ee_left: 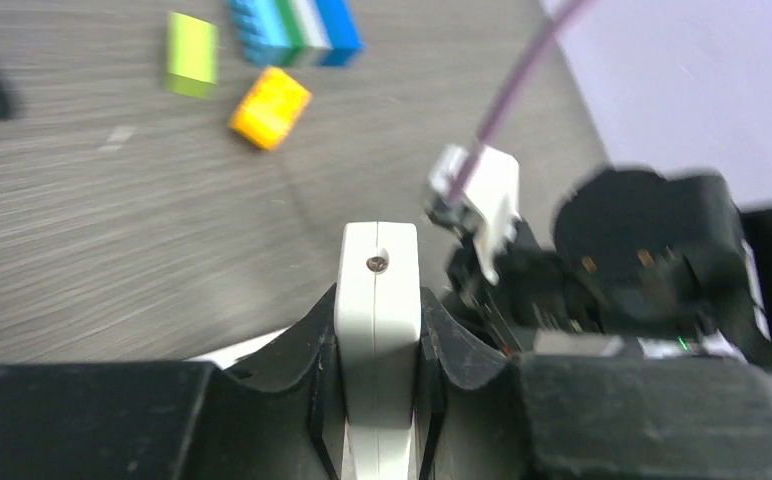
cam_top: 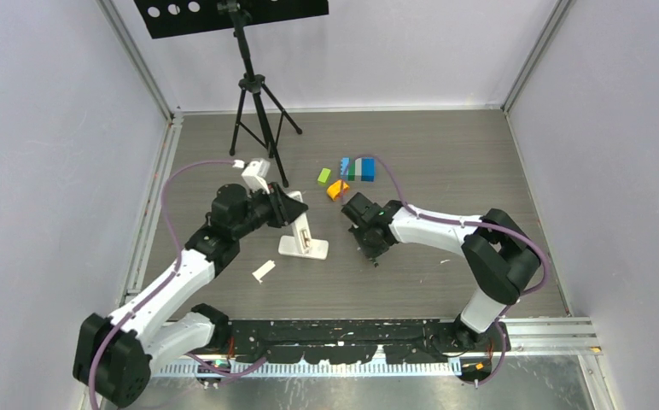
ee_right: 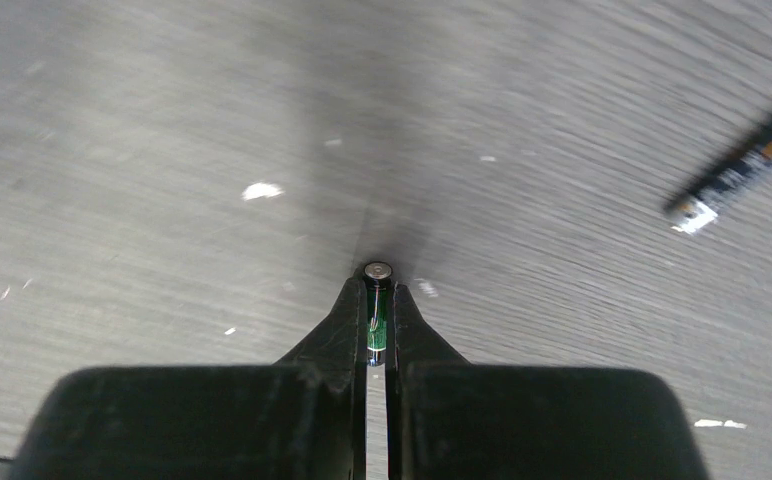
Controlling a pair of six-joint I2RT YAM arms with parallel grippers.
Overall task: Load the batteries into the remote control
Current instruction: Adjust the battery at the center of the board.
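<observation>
My left gripper [cam_top: 293, 210] is shut on a white remote control [cam_top: 301, 236], which slants down to the table; in the left wrist view the remote [ee_left: 377, 300] is clamped edge-on between the two fingers. My right gripper [cam_top: 374, 254] points down at the table to the right of the remote, apart from it. In the right wrist view it [ee_right: 377, 300] is shut on a slim dark-green battery [ee_right: 377, 325] whose metal end sticks out past the fingertips. A second battery [ee_right: 737, 172] lies loose on the table at the upper right of that view.
A small flat white piece [cam_top: 263, 271] lies left of the remote. A green block [cam_top: 323, 176], an orange block [cam_top: 337, 189] and a blue-and-green block stack [cam_top: 358, 168] sit behind the grippers. A black tripod [cam_top: 256, 102] stands at the back left.
</observation>
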